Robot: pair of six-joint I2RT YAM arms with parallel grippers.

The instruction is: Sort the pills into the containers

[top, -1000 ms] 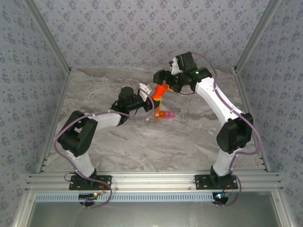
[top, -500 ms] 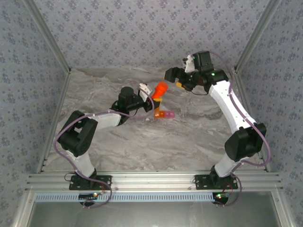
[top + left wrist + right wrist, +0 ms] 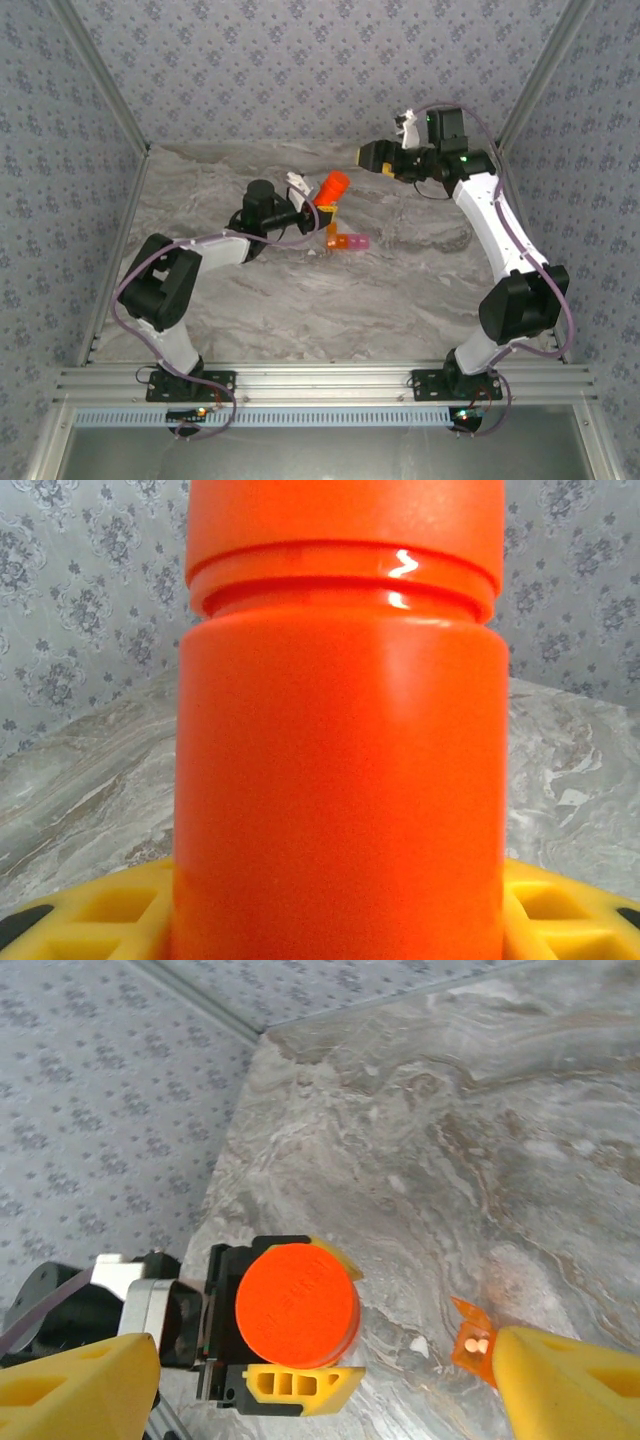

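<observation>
- The left gripper [image 3: 322,198] was clamped on the orange bottle [image 3: 333,186], held upright above the table [image 3: 300,300]; in the left wrist view its yellow pads pressed against the bottle's lower body on either side.
- The right gripper [image 3: 372,156] hung beyond the bottle and apart from it, fingers spread wide with nothing between them.
- The pill box [image 3: 346,241] lay on the table just nearer than the held bottle, its orange cell [image 3: 334,240] on the left and its pink cell [image 3: 357,242] on the right; the right wrist view showed two small pale things in the orange cell, probably pills [image 3: 479,1343].
- The cap [image 3: 297,1305] appeared to be on the bottle; whether it was loose could not be told.
- Judged by its looks, the pill box was very light, thin-walled and apt to skid on the smooth marbled surface; it would best be pinched across its outer walls or pinned down, gently.
- The bottle looked rigid and glossy, hence slippery; the cap's side, above the neck ridge, seemed the sound place for the free fingers to take hold.
- Loose pills would be tiny and inclined to roll; pouring seemed safer than picking.
</observation>
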